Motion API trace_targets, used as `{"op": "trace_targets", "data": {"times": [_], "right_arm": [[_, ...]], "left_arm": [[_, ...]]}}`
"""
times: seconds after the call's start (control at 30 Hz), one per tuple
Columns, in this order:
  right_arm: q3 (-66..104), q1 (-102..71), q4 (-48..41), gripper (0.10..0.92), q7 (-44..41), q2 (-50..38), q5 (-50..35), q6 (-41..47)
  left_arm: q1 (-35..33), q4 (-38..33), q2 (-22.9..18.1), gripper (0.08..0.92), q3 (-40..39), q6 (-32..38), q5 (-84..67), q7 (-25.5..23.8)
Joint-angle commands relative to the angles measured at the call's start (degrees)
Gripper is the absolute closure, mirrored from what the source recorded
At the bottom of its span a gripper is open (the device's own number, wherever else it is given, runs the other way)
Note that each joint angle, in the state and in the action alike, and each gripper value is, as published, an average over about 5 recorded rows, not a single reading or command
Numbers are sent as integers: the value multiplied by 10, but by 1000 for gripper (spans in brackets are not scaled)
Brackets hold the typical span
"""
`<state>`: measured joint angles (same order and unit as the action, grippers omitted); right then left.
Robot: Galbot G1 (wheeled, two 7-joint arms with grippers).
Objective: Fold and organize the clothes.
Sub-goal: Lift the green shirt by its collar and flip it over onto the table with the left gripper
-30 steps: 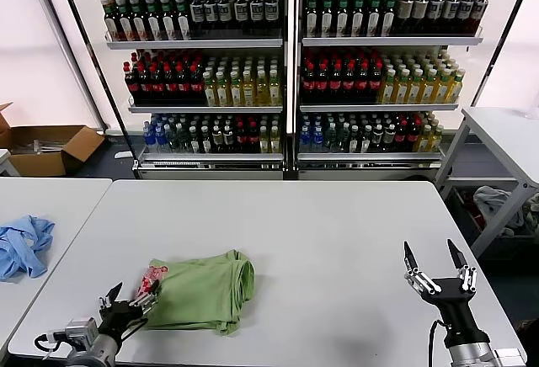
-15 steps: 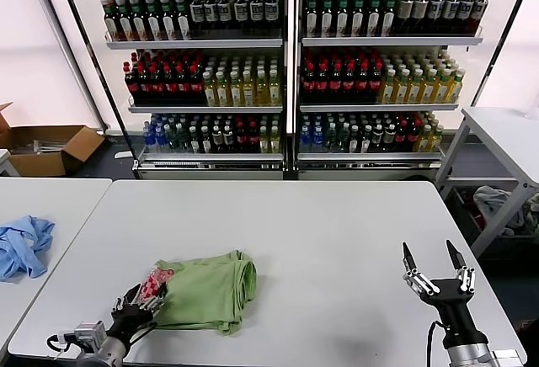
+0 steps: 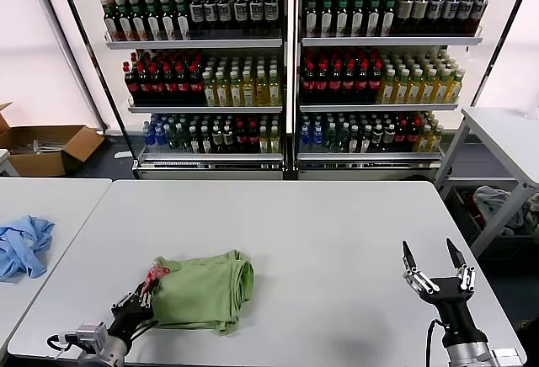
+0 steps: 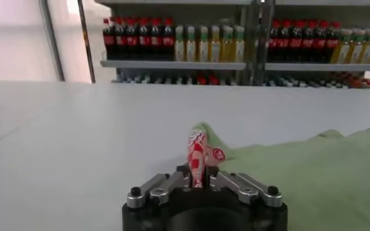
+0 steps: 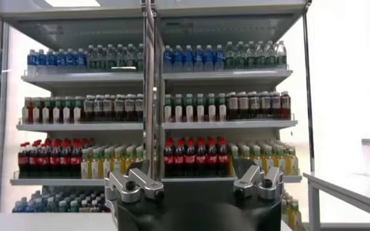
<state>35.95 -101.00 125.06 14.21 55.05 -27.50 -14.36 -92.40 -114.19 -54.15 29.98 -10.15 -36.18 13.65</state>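
1. Head view. A light green T-shirt point(image 3: 205, 289) is laid in a loose fold on the white worktop point(image 3: 337, 241), toward the near left corner. Its red, pink and white printed edge is turned up at the left end of the garment. The left gripper point(image 3: 139, 301) is placed low at the worktop's near left, at that printed edge, with the fingers drawn together on the cloth. The right gripper point(image 3: 434, 268) is held above the near right part of the worktop, well apart from the T-shirt, fingers pointing up and spread wide, nothing between them. A light blue garment point(image 3: 24, 245) is seen on a separate worktop at far left. Drinks shelves point(image 3: 286, 64) filled with bottles are ranged behind, and an open cardboard box point(image 3: 46, 146) is set on the floor at left.

2. Left wrist view. The left gripper point(image 4: 199, 177) is shown closed on a narrow upright pinch of the T-shirt's printed edge, which stands up between the fingers. The green body of the T-shirt point(image 4: 310, 169) is spread on the worktop beside and beyond the gripper.

3. Right wrist view. The right gripper point(image 5: 196, 182) is shown with its fingers set wide apart and holding nothing; the bottle shelves fill the background.
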Motion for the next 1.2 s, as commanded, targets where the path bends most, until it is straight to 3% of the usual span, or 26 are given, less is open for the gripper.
{"op": "trace_targets", "data": {"times": [0.03, 0.13, 0.3, 0.43, 0.5, 0.6, 0.73, 0.83, 1.0, 1.2], "right_arm": [[-4, 12, 2, 203, 1, -1, 1, 4], [-7, 19, 2, 203, 2, -3, 0, 7], [-12, 26, -2, 203, 2, -4, 0, 7], [-16, 30, -6, 203, 2, -4, 1, 6], [-18, 31, -6, 203, 2, -3, 2, 6], [-18, 29, -6, 203, 1, -1, 3, 4], [-13, 18, -6, 203, 1, -1, 3, -3], [-8, 8, -7, 203, 1, 0, 3, -8], [-5, 3, -8, 203, 0, 0, 4, -9], [-14, 13, -8, 203, 0, 2, 10, -5]], "left_arm": [[-3, -39, 28, 844, 60, 16, 0, 40], [-10, -57, 58, 887, 168, 5, -29, 49], [-22, -78, 109, 889, 357, -38, -73, 34], [-22, -127, 120, 889, 410, -71, -67, 2], [-30, -157, 110, 889, 365, -70, -28, -13], [-44, -148, 91, 889, 186, -30, 112, -27], [-2, -3, 55, 889, -83, 53, 265, -23], [31, 81, 17, 889, -203, 86, 314, -20], [52, 74, -23, 889, -275, 84, 329, -33], [89, 7, -19, 889, -285, 14, 287, -21]]}}
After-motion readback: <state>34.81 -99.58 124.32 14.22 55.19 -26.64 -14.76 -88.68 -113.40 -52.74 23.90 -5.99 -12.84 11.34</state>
